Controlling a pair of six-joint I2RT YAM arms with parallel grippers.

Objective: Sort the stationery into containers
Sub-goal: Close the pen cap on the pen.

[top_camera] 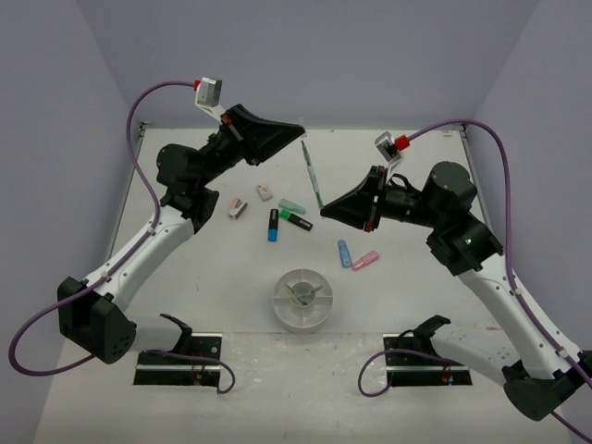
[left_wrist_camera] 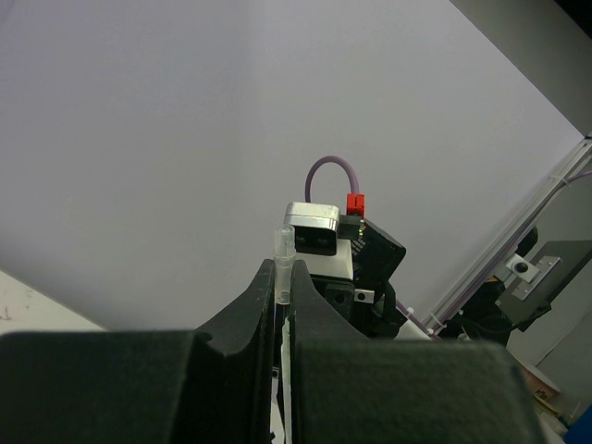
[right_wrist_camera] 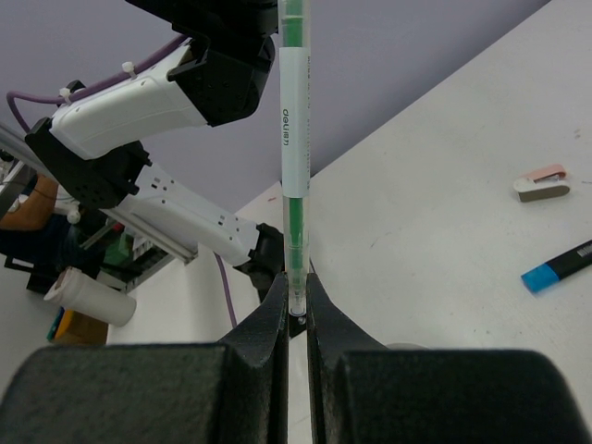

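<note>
A thin green-and-white pen hangs in the air over the back of the table, held at both ends. My left gripper is shut on its far end; in the left wrist view the pen's clear tip pokes out between the fingers. My right gripper is shut on the near end, and the pen runs straight up from the jaws. The round white divided dish stands at the front centre with a few items inside. Highlighters, an eraser and a small stapler lie loose between the arms.
On the table lie an eraser, a small stapler, a green highlighter, a blue one, a black one, a blue item and a pink one. White walls close off the back and sides.
</note>
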